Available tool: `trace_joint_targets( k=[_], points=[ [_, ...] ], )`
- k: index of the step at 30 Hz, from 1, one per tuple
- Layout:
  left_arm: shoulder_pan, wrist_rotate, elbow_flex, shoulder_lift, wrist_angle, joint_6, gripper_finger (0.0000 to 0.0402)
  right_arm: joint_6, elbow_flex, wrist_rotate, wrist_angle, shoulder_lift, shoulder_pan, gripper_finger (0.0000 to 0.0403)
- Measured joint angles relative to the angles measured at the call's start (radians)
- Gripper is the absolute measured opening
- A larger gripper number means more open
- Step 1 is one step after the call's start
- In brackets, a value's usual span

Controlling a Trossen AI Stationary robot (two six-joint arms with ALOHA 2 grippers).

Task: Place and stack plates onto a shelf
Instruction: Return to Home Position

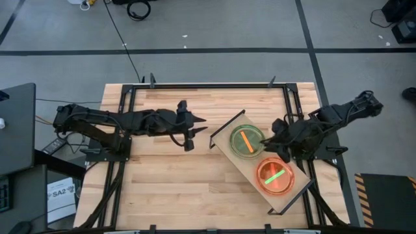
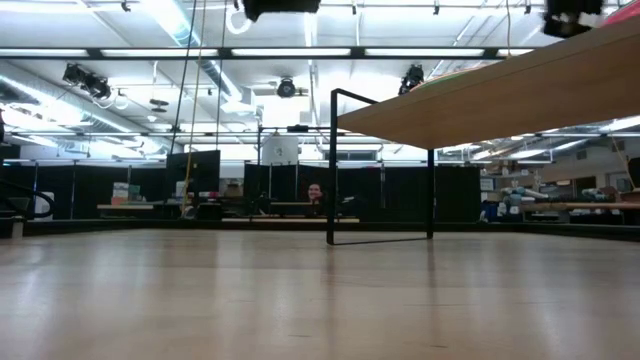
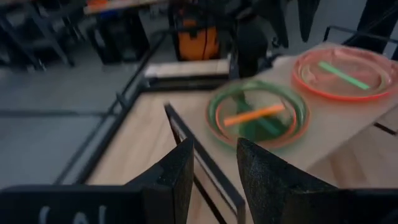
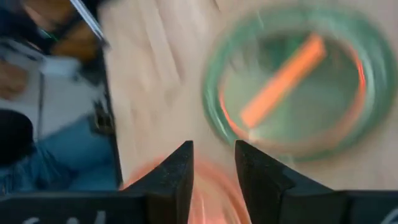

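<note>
Plates (image 1: 247, 141): two stacks on one shelf (image 1: 224, 136), perhaps several each; left gripper (image 3: 214, 152), right gripper (image 4: 213, 152) narrowly spread.

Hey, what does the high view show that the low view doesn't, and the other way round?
Only the high view: both arms in full, the left gripper over the wooden tabletop, the right gripper at the edge of the shelf, and on it the orange-barred stack and the green-barred stack of plates. Only the low view: the shelf's underside and a person far behind. Both: the shelf, its black wire frame and the tabletop.
</note>
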Motion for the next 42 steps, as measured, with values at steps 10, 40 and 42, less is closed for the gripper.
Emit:
trace_joint_targets(
  k=[10, 40, 42],
  points=[
    [0.000, 0.000, 0.001, -0.082, 0.025, 0.071, 0.0130, -0.415, 0.057, 0.046, 0.366, -0.006, -0.093, 0.0109],
    [-0.146, -0.034, -0.373, -0.814, -0.179, 0.042, 0.0130, -0.710, 0.183, 0.064, 0.150, -0.388, -0.116, 0.0109],
    [-0.145, -0.034, -0.424, -0.867, -0.165, 0.040, 0.0130, -0.712, 0.183, 0.065, 0.148, -0.402, -0.116, 0.0109]
  ],
)
